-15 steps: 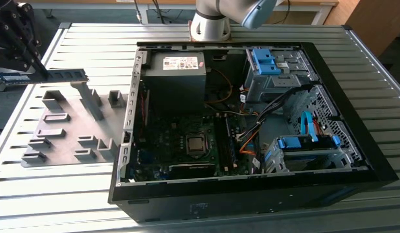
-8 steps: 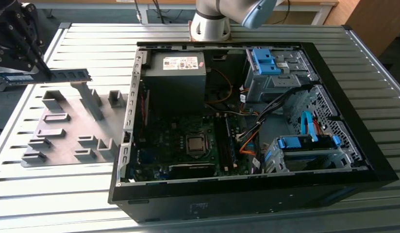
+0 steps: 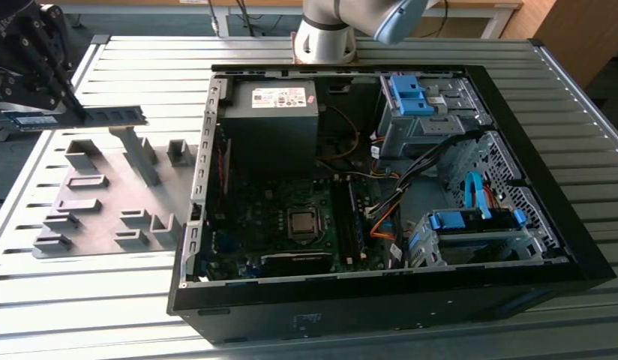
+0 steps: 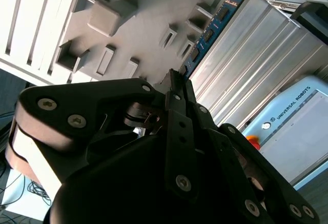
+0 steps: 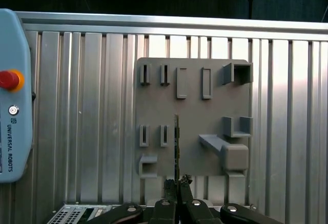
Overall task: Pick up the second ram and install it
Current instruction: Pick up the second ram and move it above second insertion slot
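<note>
- The gripper (image 5: 177, 184) is clamped on the second ram (image 5: 176, 142), over the grey fixture plate (image 5: 195, 126) near the counter (image 3: 409, 52) edge at the exterior view's left.
- With so much of the stick overhanging, it could pivot or slip.
- If it tilts, it could snag the fixture blocks (image 3: 86, 150) or the computer case (image 3: 389, 300) wall.

The gripper (image 3: 73, 112) holds the second ram (image 3: 114, 115) over the grey fixture plate (image 3: 104, 199).

Matte black gripper (image 4: 176, 80) studded with silver screws; silver-grey arm (image 3: 324, 34) with pale-blue cap
</note>
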`<state>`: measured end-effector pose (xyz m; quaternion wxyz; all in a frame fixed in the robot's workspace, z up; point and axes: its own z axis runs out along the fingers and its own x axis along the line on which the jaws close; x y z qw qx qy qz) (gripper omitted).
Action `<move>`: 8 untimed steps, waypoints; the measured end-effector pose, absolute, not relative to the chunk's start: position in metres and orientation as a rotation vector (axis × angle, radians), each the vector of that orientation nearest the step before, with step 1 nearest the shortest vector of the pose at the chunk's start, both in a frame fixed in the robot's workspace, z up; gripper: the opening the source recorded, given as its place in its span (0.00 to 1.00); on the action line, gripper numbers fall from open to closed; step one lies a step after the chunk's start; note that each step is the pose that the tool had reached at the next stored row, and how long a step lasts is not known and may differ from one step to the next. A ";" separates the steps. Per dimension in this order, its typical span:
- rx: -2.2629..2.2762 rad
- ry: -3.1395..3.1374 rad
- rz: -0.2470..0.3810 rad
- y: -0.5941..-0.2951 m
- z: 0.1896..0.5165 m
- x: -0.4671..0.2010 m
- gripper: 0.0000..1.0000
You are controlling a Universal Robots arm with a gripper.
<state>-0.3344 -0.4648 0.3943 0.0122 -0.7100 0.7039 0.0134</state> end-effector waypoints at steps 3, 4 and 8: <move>-2.214 2.195 0.042 -0.465 0.394 -0.332 0.14; -2.214 2.195 0.042 -0.465 0.394 -0.332 0.14; -2.213 2.194 0.042 -0.465 0.394 -0.329 0.14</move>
